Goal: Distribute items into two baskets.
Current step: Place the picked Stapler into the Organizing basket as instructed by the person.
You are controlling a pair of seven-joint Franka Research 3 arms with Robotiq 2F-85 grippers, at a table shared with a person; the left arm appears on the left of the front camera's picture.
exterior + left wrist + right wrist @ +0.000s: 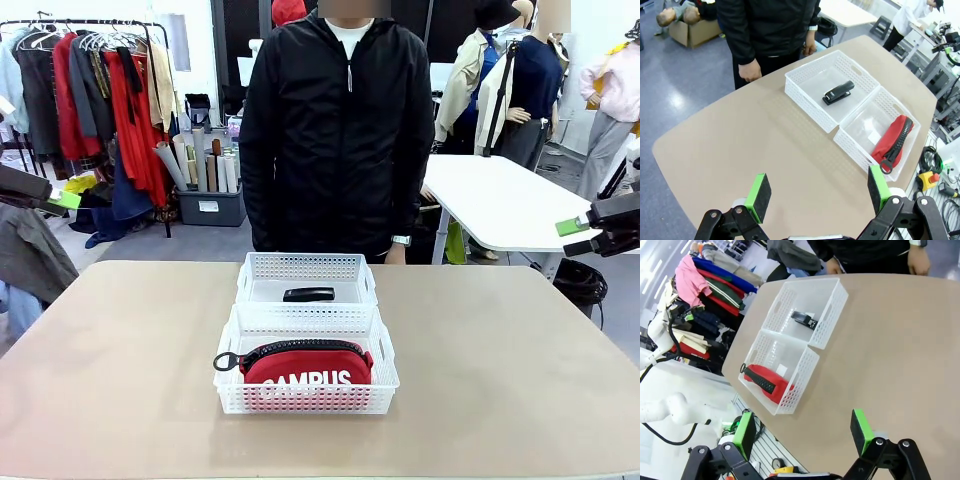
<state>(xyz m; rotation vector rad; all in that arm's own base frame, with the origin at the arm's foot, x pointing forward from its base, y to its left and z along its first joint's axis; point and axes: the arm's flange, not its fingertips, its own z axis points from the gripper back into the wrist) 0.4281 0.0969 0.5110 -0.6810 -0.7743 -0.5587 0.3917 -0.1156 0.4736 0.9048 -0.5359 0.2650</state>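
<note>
Lying in near basket [306, 395], pouch [306, 364]; stapler [308, 294] in far basket [306, 270]; both well apart from wide-open left claw [817, 195], right claw [802, 432].

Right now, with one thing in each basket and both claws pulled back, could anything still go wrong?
Little, I'd guess. The red fabric zip pouch nearly fills the near white lattice plastic basket, so an open left gripper or right gripper reaching in might catch the wall. The two baskets touch, so a nudge could shift the far basket holding the small black stapler. The person's hand hangs by the table edge.
</note>
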